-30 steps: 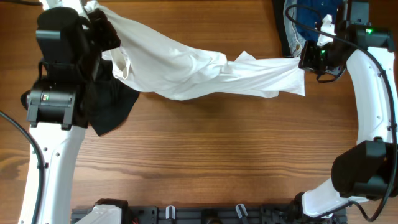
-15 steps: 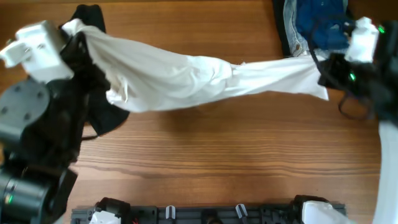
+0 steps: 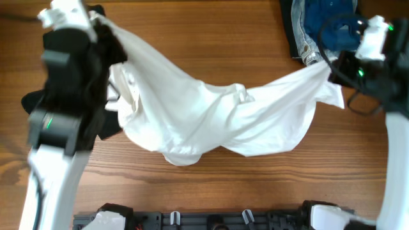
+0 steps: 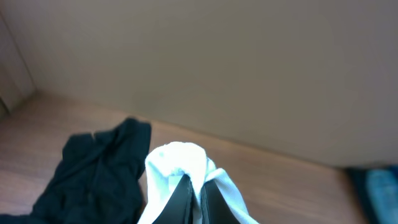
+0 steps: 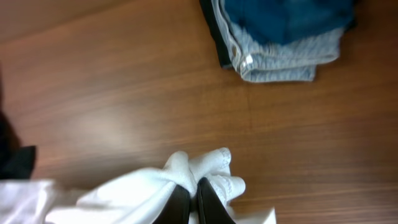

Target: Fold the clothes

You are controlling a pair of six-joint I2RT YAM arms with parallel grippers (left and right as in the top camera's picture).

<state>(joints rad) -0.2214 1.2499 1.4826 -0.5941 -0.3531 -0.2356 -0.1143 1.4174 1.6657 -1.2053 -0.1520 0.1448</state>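
From overhead, the black garment [image 3: 114,126] at 9 o'clock is mostly hidden behind the left arm [image 3: 64,96], the jeans [image 3: 305,39] at 1 o'clock are cut off by the top edge, and the right arm [image 3: 383,86] at 3 o'clock is blurred.

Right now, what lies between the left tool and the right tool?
The wrinkled thin white T-shirt spans it, pinched by the left tool and right tool, sagging in the middle; the overhead view shows this.
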